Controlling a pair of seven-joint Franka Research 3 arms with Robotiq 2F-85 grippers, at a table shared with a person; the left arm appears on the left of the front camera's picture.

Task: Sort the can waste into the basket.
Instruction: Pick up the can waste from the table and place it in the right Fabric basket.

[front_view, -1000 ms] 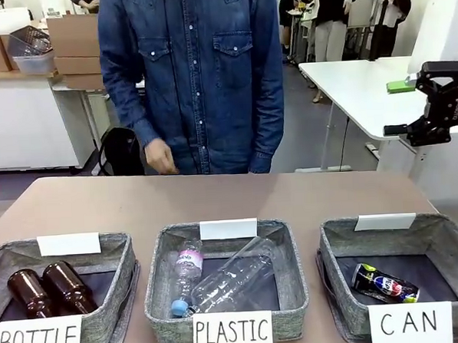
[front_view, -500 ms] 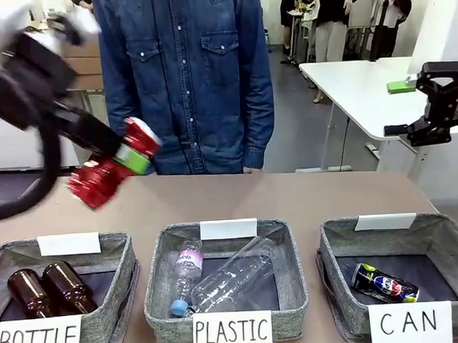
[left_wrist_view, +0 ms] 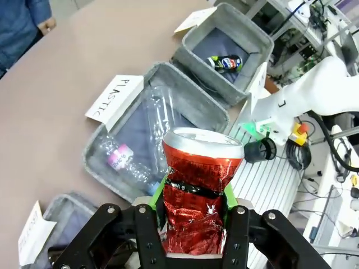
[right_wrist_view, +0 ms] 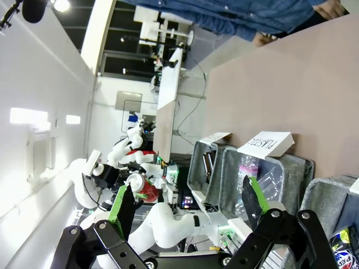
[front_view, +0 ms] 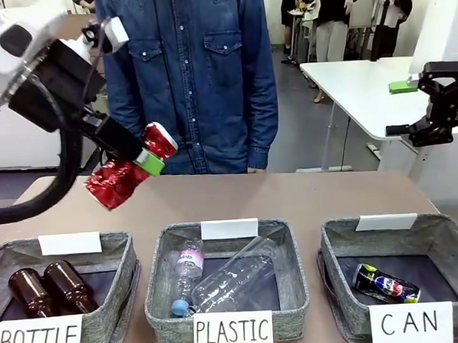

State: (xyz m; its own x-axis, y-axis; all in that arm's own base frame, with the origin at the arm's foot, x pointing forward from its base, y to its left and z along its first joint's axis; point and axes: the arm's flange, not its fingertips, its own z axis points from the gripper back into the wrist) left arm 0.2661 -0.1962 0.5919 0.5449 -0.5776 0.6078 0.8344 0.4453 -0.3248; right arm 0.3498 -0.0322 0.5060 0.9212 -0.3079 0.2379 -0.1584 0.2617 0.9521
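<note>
The table (front_view: 238, 198) is carrying three grey baskets along its near edge. The basket (front_view: 448, 241) signed "CAN" is sitting at four o'clock in the front view, with the dark printed can (front_view: 385, 283) lying inside it. The left gripper (front_view: 132, 163) is hanging above the table at ten o'clock, its jaws clamping the crushed red can (front_view: 129, 170) around the waist; the wrist view is showing the can's top poking up past the green pads (left_wrist_view: 160, 190). The right gripper (right_wrist_view: 188, 204) is holding its jaws wide, gripping nothing, at three o'clock beyond the table.
</note>
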